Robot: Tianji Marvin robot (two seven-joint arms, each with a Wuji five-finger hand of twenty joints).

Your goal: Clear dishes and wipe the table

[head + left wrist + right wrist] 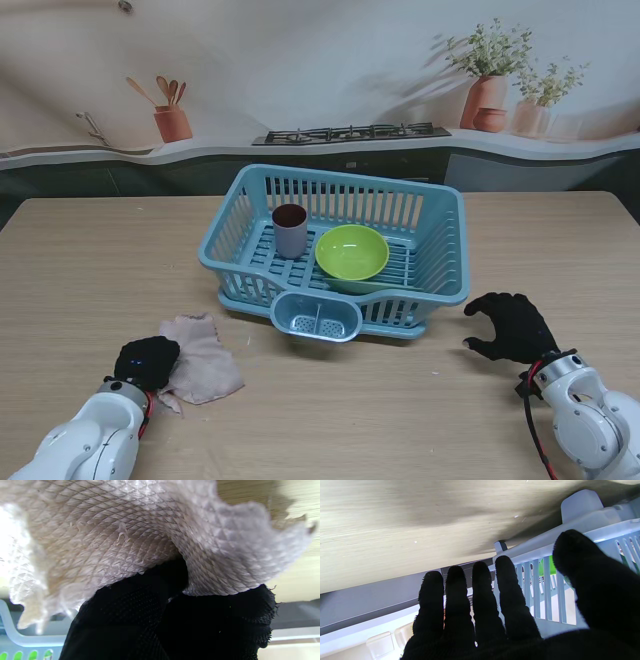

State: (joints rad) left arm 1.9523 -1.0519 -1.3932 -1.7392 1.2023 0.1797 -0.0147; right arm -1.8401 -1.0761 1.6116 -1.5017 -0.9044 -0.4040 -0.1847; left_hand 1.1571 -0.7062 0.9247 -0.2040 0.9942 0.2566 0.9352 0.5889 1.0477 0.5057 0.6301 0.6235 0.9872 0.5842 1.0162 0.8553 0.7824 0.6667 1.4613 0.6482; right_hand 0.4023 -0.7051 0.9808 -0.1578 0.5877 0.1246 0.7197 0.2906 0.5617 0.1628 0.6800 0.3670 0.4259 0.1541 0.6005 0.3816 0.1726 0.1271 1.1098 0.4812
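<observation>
Here, lower left: left hand (147,360) clutches cloth (203,356); lower right: right hand (513,327) spread, empty. No legible writing.

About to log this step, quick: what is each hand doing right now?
Left hand: shut on the cloth, on the table.
Right hand: open, fingers spread, holding nothing, beside the dish rack.
</observation>
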